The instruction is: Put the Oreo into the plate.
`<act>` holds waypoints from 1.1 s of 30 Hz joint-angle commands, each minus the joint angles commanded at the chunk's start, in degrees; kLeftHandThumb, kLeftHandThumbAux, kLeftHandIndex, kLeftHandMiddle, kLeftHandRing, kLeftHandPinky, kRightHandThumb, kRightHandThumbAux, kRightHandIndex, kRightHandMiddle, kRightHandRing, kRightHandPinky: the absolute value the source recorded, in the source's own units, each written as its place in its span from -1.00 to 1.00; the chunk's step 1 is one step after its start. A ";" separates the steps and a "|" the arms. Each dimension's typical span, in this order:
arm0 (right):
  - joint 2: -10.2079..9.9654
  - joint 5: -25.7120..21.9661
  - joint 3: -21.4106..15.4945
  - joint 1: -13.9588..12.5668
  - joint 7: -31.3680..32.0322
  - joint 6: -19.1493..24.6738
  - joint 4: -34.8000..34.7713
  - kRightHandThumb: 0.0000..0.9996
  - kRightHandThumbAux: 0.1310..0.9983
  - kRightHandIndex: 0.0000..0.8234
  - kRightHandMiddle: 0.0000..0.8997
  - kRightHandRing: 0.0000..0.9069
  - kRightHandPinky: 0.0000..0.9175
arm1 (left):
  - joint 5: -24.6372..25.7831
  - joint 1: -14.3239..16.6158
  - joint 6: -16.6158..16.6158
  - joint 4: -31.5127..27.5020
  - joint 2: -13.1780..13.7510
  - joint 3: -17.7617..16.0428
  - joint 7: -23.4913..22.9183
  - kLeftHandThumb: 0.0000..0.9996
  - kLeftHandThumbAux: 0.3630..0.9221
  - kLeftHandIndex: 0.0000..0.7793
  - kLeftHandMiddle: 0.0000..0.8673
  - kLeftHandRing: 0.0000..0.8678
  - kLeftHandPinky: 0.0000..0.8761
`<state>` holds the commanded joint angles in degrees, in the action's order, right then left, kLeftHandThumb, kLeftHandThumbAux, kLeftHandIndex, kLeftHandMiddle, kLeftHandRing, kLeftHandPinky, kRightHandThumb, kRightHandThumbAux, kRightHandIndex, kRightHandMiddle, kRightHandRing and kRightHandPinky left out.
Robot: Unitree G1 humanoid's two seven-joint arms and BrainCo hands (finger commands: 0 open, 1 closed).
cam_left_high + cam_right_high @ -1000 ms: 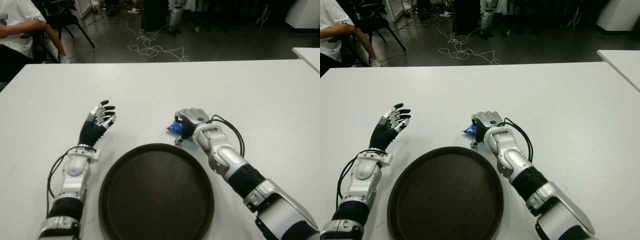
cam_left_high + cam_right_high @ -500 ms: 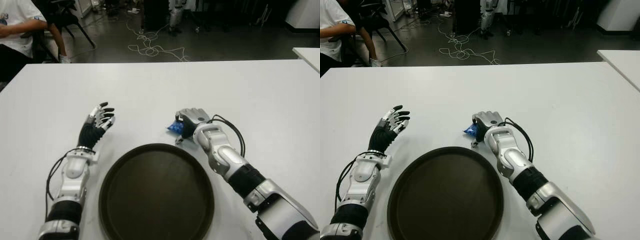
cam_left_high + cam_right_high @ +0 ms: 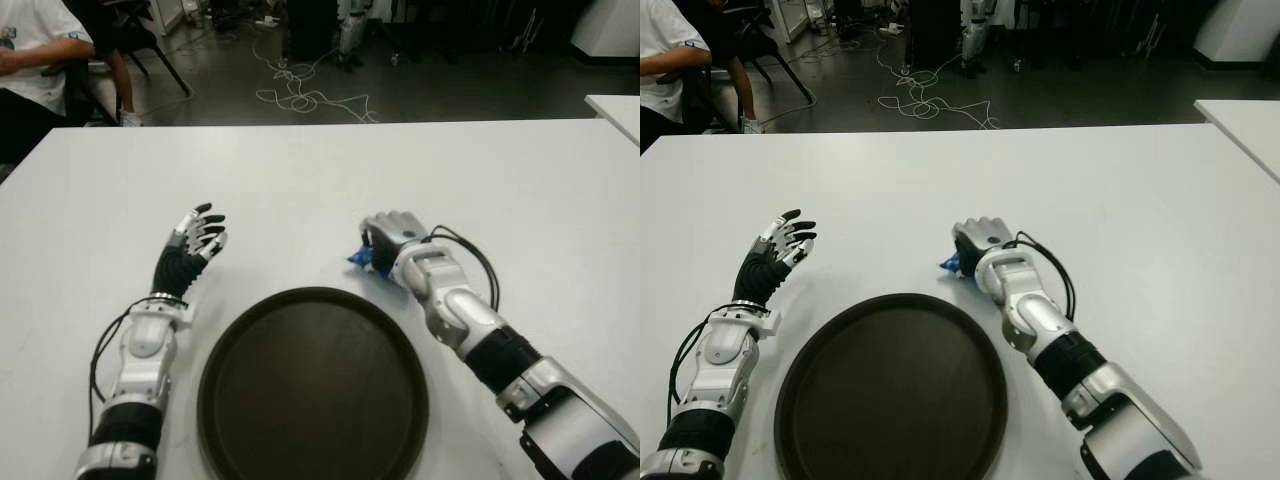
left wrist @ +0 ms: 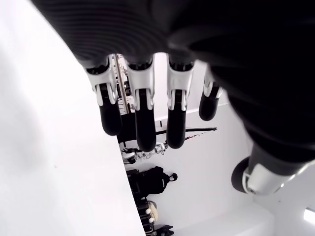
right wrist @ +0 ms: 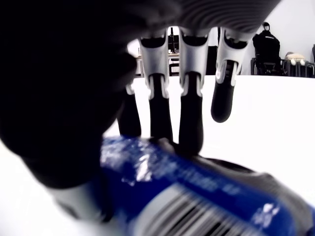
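White table (image 3: 300,180) fills the frame. At centre, the right hand (image 3: 388,240) grips the blue Oreo pack (image 5: 197,196), barcode visible only from the wrist, beyond the plate (image 3: 312,385). Centre left, the left hand (image 3: 190,250) is spread, empty.

White table (image 3: 300,170) spans the foreground. Beyond its far edge: dark floor (image 3: 420,95) with a tangle of white cable (image 3: 300,95). Seated person (image 3: 35,60) at far left; black chair (image 3: 125,35) beside them. Second white table corner (image 3: 620,108) at right.

A robotics lab: a white table (image 3: 300,170), loose cables (image 3: 300,95) on a dark floor (image 3: 430,95), and a seated person (image 3: 35,60) nearby.
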<state>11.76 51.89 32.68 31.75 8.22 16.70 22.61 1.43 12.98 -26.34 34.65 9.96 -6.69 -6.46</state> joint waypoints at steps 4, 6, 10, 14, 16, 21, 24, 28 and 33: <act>0.17 -0.11 -0.29 -0.14 -0.24 0.02 -0.63 -0.49 0.65 0.29 0.48 0.54 0.60 | 0.04 -0.32 0.29 -0.57 0.08 -0.05 -0.28 -0.81 -0.17 -0.65 -0.45 -0.47 -0.53; 0.29 -0.44 -0.53 -0.26 -0.17 0.01 -1.14 -0.52 0.67 0.29 0.49 0.56 0.60 | 0.12 -0.51 0.64 -0.90 0.04 -0.16 -0.25 -0.79 -0.14 -0.65 -0.44 -0.47 -0.52; 0.44 -0.85 -0.81 -0.44 0.22 0.21 -1.95 -0.61 0.72 0.28 0.48 0.55 0.59 | 0.40 -0.72 1.64 -1.26 -0.09 -0.50 0.03 -0.76 -0.05 -0.64 -0.44 -0.47 -0.49; 0.62 -1.15 -0.85 -0.47 0.53 0.45 -2.36 -0.68 0.76 0.25 0.44 0.50 0.54 | 0.51 -0.88 2.46 -1.76 -0.19 -0.69 0.08 -0.74 0.00 -0.64 -0.45 -0.47 -0.47; 0.68 -1.29 -0.92 -0.49 0.51 0.47 -2.46 -0.68 0.77 0.24 0.43 0.49 0.53 | 0.43 -0.96 2.98 -2.13 -0.22 -0.72 0.22 -0.74 0.03 -0.64 -0.45 -0.47 -0.47; 1.10 -2.03 -1.62 -0.82 0.44 -0.14 -3.22 -0.65 0.77 0.23 0.43 0.50 0.55 | 0.80 -1.17 5.21 -3.31 -0.45 -0.94 0.34 -0.74 0.10 -0.64 -0.45 -0.47 -0.49; 1.22 -2.16 -1.97 -1.03 0.61 -0.21 -3.83 -0.64 0.77 0.24 0.46 0.53 0.57 | 1.15 -1.18 5.83 -3.52 -0.56 -1.05 0.14 -0.74 0.10 -0.65 -0.45 -0.47 -0.49; 1.18 -2.18 -2.22 -1.12 0.75 -0.12 -3.99 -0.66 0.77 0.24 0.48 0.55 0.58 | 1.32 -1.22 6.29 -3.79 -0.57 -1.02 0.01 -0.73 0.08 -0.66 -0.45 -0.47 -0.50; 1.33 -2.40 -2.40 -1.13 0.75 -0.20 -4.07 -0.68 0.78 0.23 0.46 0.52 0.53 | 1.53 -1.45 7.41 -4.63 -0.60 -0.89 0.11 -0.76 0.08 -0.67 -0.48 -0.51 -0.58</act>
<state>13.09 49.49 30.27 30.62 8.97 16.50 18.53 2.97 11.53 -18.92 30.02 9.36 -7.57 -6.35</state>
